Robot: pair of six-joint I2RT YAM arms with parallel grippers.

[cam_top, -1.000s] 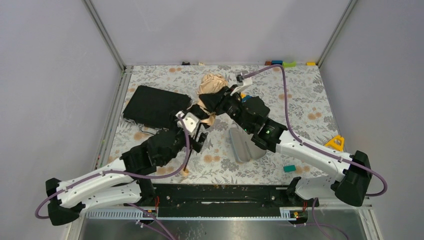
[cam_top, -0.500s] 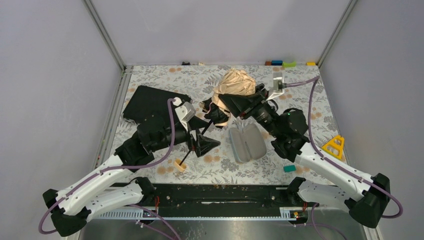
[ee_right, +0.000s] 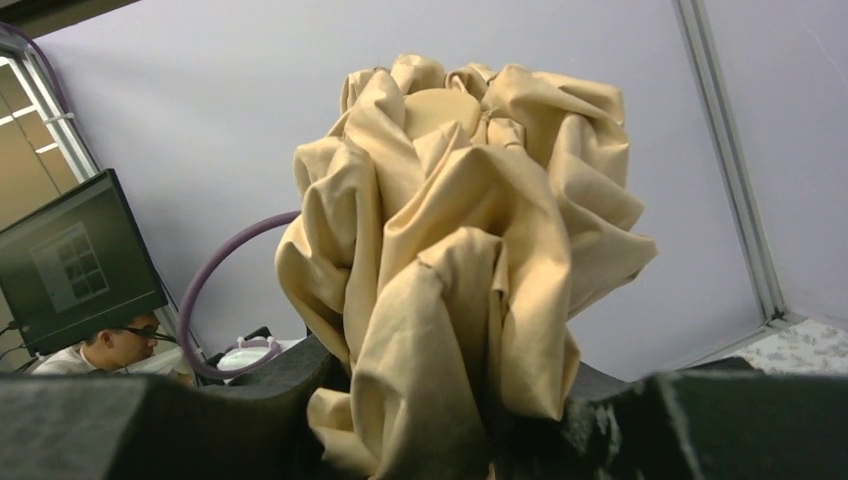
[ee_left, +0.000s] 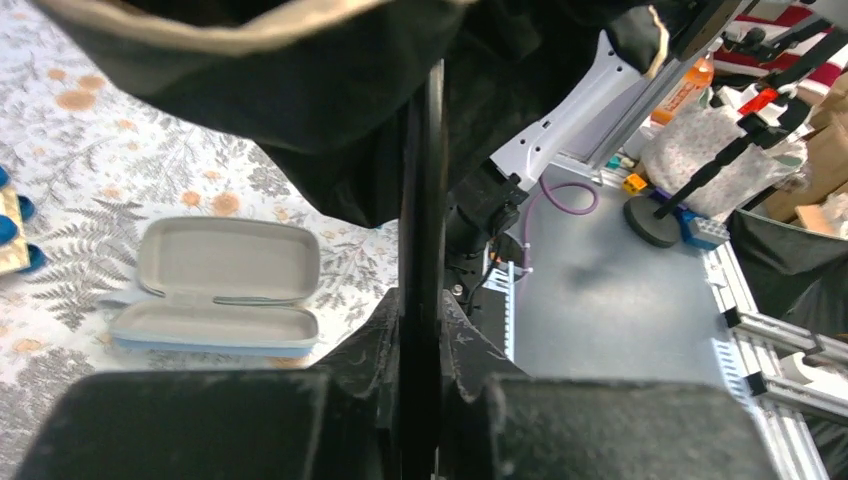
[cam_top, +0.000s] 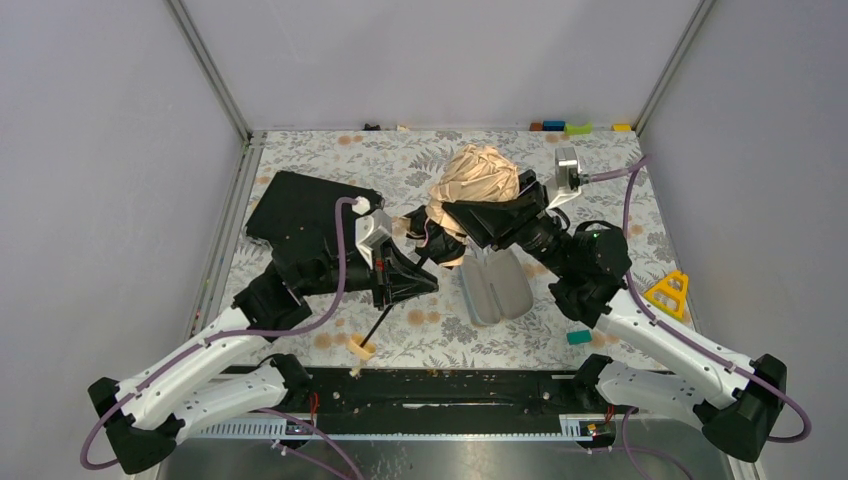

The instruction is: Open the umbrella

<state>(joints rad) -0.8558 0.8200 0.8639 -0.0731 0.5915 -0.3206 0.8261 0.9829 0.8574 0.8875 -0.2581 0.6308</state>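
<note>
The umbrella's crumpled peach-tan canopy is held up above the middle of the table. My right gripper is shut on its lower, bunched part. In the right wrist view the fabric fills the space between the jaws of the right gripper. A thin dark shaft slants down from the canopy to the cream knob handle near the front edge. My left gripper is shut on that shaft. In the left wrist view the shaft runs up from the left gripper into the black underside.
A flat black case lies at the left behind my left arm. An open grey hard case sits just right of the shaft. A yellow triangular piece and a teal block lie at the right. Small coloured blocks line the back edge.
My left gripper went from open to shut on the shaft. The right arm drew the canopy rightward and up, and the shaft now shows longer, with the handle nearer the front edge.
</note>
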